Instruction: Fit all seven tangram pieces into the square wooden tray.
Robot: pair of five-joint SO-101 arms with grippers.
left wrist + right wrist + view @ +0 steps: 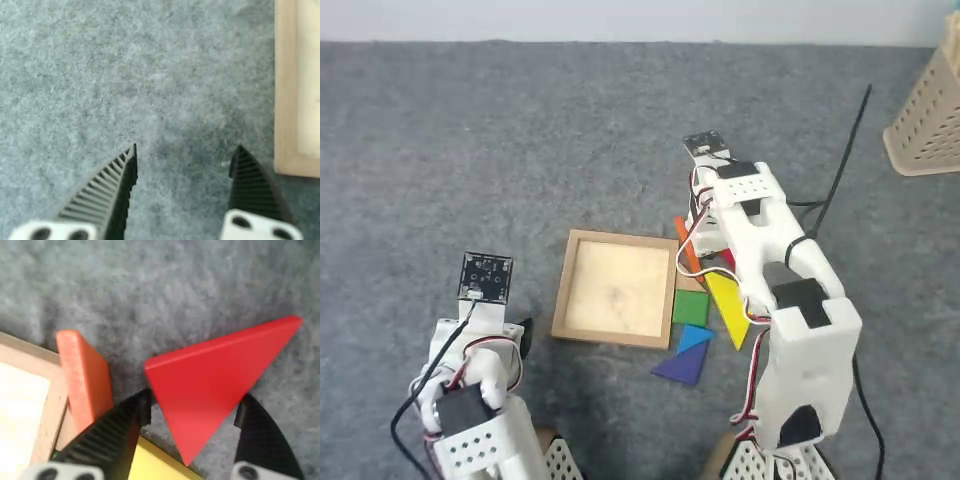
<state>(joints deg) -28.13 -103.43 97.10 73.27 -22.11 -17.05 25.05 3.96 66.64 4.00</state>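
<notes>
"Progress so far?"

"None to count. The tray lies bare on the grey surface, with nothing fitted in it."

"Where are the pieces?"

"They are bunched just beside the tray, on the right arm's side. An orange piece lies against the rim, and a green square touches the rim further along. A yellow piece sits next to the square. A blue triangle and a purple triangle are nearest the arm bases. The red triangle is by the orange piece. That makes six. A seventh may be hidden under the arm, but I cannot tell."

"And the hands?"

"The right hand is down on the red triangle with a finger against each of two edges. I judge it clamped on that piece, which seems to rest on the surface. The left hand hangs low over bare surface just beside the tray's other side, fingers apart, holding nothing."

"What's left?"

"Everything, since every piece has to go in. The red triangle looks to be first, and the step in hand is lifting it."
</notes>
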